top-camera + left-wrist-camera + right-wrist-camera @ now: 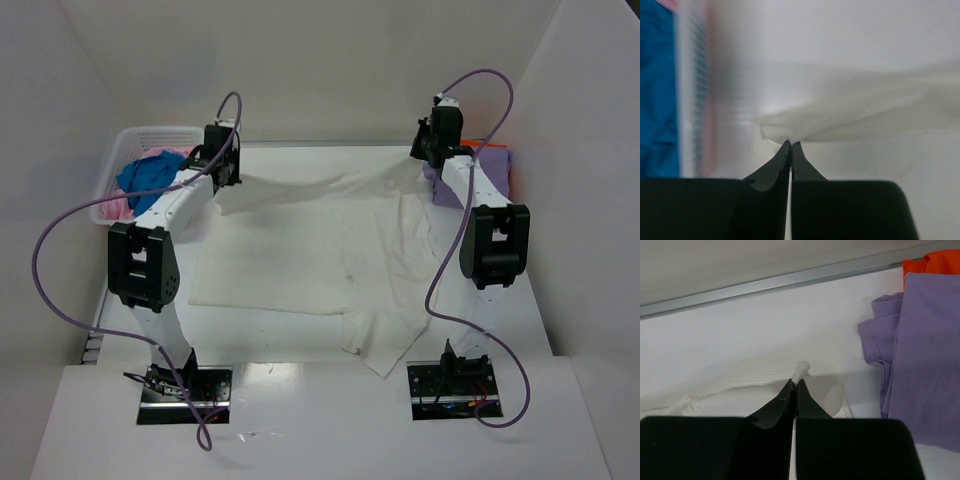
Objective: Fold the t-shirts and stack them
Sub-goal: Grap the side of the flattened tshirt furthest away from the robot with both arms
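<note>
Left gripper (222, 170) (791, 145) is closed, its fingertips pinching a thin fold of the cream-white t-shirt (330, 250) (865, 115) near the table's (290, 345) far left corner, just beside the white lattice basket (150, 134). Our right gripper (432, 148) (794, 382) is likewise clamped on a small tuft of the same shirt (740, 390) at the far right corner. Between the two grips the shirt's far edge is raised off the table and drawn fairly taut; the rest lies spread across the middle, wrinkled, with one part trailing toward the near edge.

A blue t-shirt (150, 175) (657, 85) and a pink t-shirt (115, 208) sit in the basket. At the far right corner a lavender t-shirt (495, 165) (925, 365) lies folded over an orange t-shirt (935, 262), touching nothing we hold.

We judge that the cream-white one is being folded or straightened, with both far corners secured. Next we would need to move both arms together, keeping the edge taut and level, and carry it toward the near edge so that it lands square; uneven travel would skew the fold, and the thin pinches could slip
</note>
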Available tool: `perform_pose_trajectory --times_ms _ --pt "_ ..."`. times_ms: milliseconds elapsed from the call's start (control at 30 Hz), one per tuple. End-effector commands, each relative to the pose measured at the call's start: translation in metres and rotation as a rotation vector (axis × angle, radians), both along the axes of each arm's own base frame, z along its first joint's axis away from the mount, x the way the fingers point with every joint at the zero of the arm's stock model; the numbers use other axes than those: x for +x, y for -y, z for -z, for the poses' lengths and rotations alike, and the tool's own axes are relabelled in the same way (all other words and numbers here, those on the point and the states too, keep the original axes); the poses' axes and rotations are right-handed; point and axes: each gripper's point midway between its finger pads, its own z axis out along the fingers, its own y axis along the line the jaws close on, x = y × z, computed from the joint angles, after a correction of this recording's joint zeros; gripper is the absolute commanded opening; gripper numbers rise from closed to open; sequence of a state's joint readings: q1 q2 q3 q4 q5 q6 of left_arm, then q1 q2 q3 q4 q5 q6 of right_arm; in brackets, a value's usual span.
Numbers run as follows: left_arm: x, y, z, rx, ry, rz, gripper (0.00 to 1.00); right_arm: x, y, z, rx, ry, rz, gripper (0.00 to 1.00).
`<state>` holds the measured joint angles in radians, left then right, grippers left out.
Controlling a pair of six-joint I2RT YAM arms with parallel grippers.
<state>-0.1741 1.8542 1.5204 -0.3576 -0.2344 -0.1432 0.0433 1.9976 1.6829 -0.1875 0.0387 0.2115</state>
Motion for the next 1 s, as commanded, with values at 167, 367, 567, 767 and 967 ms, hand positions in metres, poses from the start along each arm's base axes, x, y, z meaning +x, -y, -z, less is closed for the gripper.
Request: perform_pose_trajectory --times_ms 167,367,567,767,967 --pt "0.062 -0.074 -0.074 0.080 0.243 -0.200 0.00 0.009 0.006 -0.078 0.004 0.165 0.029 0.00" --pt "0.085 -0.077 -0.069 0.061 0.260 -0.180 0.00 0.013 0.005 -0.070 0.003 0.151 0.029 0.00" --pt "0.100 -0.074 -0.058 0.065 0.250 -0.153 0.00 0.024 0.007 -0.063 -0.001 0.144 0.037 0.00" --pt "0.101 -0.070 -0.052 0.053 0.240 -0.135 0.00 0.039 0.000 -0.092 0.026 0.198 0.012 0.00" --pt "0.099 -0.067 -0.043 0.053 0.223 -0.113 0.00 0.004 -0.018 -0.079 0.109 0.161 -0.056 0.00"
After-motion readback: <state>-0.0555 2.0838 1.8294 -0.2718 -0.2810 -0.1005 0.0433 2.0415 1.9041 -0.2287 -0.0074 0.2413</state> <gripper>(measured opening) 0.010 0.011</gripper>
